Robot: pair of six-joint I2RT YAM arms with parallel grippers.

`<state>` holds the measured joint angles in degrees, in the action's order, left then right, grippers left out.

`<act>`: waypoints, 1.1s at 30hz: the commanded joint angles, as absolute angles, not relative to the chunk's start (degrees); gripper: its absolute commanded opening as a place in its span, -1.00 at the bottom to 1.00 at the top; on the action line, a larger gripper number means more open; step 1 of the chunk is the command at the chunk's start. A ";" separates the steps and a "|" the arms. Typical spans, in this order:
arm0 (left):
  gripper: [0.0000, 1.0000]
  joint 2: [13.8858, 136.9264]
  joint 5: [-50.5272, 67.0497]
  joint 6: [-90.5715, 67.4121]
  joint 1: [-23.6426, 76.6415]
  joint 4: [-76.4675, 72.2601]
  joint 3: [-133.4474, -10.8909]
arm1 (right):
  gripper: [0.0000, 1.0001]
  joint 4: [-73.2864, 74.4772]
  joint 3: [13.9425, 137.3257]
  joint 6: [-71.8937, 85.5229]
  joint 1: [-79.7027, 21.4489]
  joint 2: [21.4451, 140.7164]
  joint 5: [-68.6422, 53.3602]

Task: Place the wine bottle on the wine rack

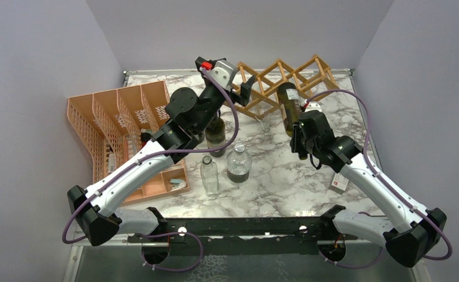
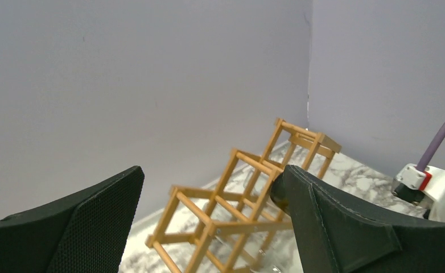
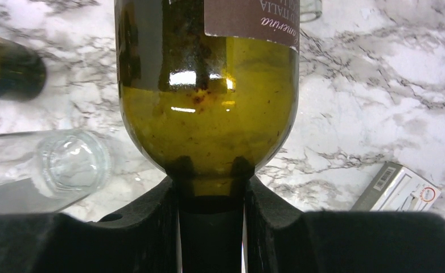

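Mid-carry here: our right pincer [image 3: 211, 193] clenched the wine bottle [image 3: 209, 114] by its neck above the table [image 3: 379, 68], base close by the wine rack [image 2: 211, 226]. Left pincer [image 1: 246, 89] gaped beside the rack. Next, we judged: line the base up with a cell.

Table [image 1: 274, 182]: white marble with grey veins, closed in by plain lilac walls [image 1: 39, 53].
Orange organizer [image 1: 107, 120]: plastic mesh with several slanted compartments, on the table's left side; the small items in its near trays are too small to identify.
Dark bottle [image 1: 216, 136]: upright, right of the organizer, partly hidden.
Square clear bottle [image 1: 209, 175]: upright, towards the front, apparently empty.
Round clear bottle [image 1: 238, 164]: just beside the square one, no dark liquid at its bottom.
Small box [image 1: 339, 183]: pale, lying flat near the right edge, barcode showing.
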<state>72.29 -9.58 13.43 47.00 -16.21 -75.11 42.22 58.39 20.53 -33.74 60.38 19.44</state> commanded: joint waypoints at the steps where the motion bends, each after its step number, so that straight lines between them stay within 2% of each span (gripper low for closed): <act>1: 0.98 68.07 -16.47 1.65 47.15 -9.24 -72.82 | -0.98 33.51 56.87 17.08 -31.63 58.93 16.48; 10: 0.98 64.82 -16.50 -2.28 47.19 -6.04 -70.02 | -0.98 31.44 54.15 15.61 -30.81 60.47 16.12; 33: 0.98 62.89 -14.25 -3.55 47.18 -3.74 -69.60 | -0.98 23.47 56.06 13.43 -28.23 68.32 17.05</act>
